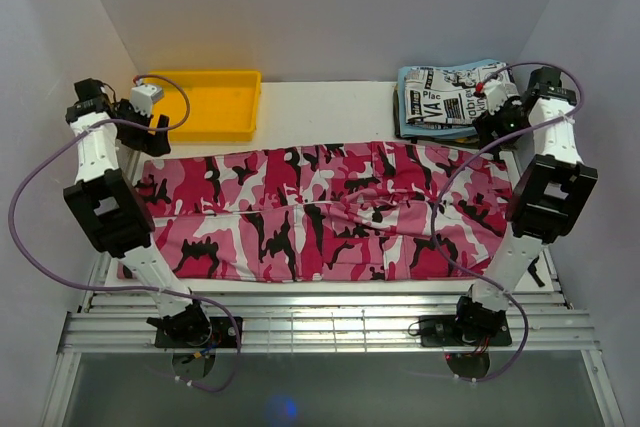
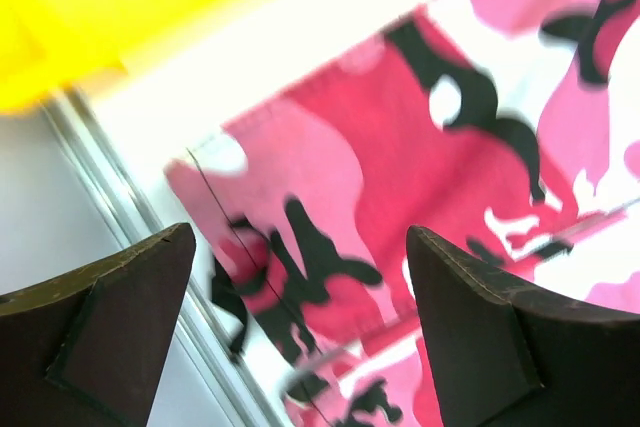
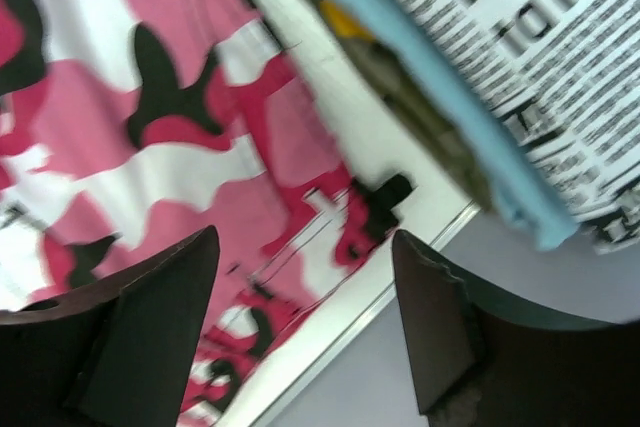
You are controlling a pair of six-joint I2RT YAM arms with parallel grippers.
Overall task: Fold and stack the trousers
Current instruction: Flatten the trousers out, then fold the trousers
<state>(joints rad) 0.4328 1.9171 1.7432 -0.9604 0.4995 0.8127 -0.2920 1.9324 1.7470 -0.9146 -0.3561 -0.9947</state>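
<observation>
trousers (image 1: 320,212): lie flat across the white table (image 1: 320,107), from 9 to 3 o'clock | left gripper (image 2: 300,237): 10 o'clock; over a trousers corner; fingers spread, holding nothing | right gripper (image 3: 305,237): 2 o'clock; fingers spread, holding nothing | far: yellow tray (image 1: 215,133) at 11 o'clock; newspaper-print cloth (image 1: 445,99) on light blue cloth (image 1: 405,119) at 1 o'clock

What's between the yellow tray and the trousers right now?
Just a bare strip of white table separates the yellow tray from the trousers, clear in the top view.
</observation>
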